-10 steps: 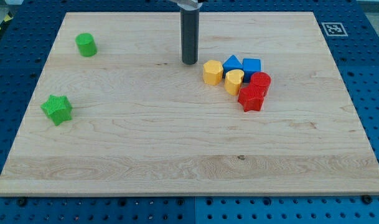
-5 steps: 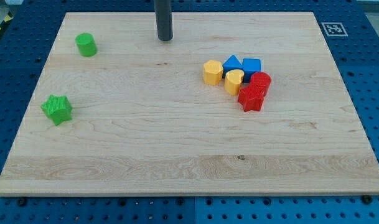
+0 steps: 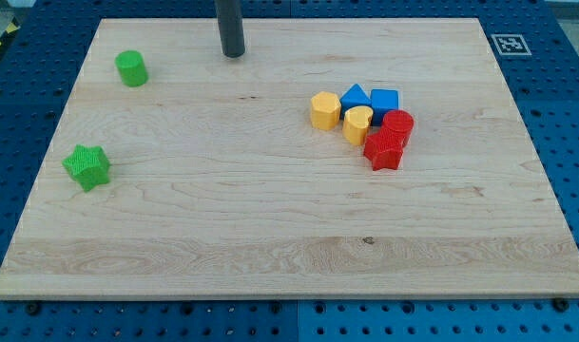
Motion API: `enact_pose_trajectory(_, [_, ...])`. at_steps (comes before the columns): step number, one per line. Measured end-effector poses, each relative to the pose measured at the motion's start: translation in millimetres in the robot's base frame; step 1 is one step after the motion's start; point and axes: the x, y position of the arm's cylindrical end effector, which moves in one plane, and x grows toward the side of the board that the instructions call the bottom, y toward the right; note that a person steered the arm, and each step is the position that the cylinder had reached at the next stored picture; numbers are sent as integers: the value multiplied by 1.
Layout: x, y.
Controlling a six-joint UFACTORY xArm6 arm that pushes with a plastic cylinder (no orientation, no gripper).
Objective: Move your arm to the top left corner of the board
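Note:
My tip (image 3: 233,54) rests on the wooden board (image 3: 270,218) near its top edge, left of centre. A green cylinder (image 3: 131,68) stands to the tip's left, apart from it. A green star (image 3: 86,166) lies near the board's left edge, lower down. The top left corner of the board (image 3: 104,23) is bare. No block touches the tip.
A cluster sits right of centre: yellow hexagon (image 3: 324,110), yellow heart (image 3: 357,123), blue triangle (image 3: 355,96), blue cube (image 3: 385,101), red cylinder (image 3: 397,124) and red star (image 3: 384,149). A fiducial tag (image 3: 510,44) lies off the board's top right corner.
My tip has slid up and to the left, from just left of the yellow hexagon to near the top edge. The blocks have not moved.

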Motion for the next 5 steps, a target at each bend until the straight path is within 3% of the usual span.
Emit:
enact_pose_trajectory(3, [0, -23])
enact_pose_trajectory(5, [-17, -90])
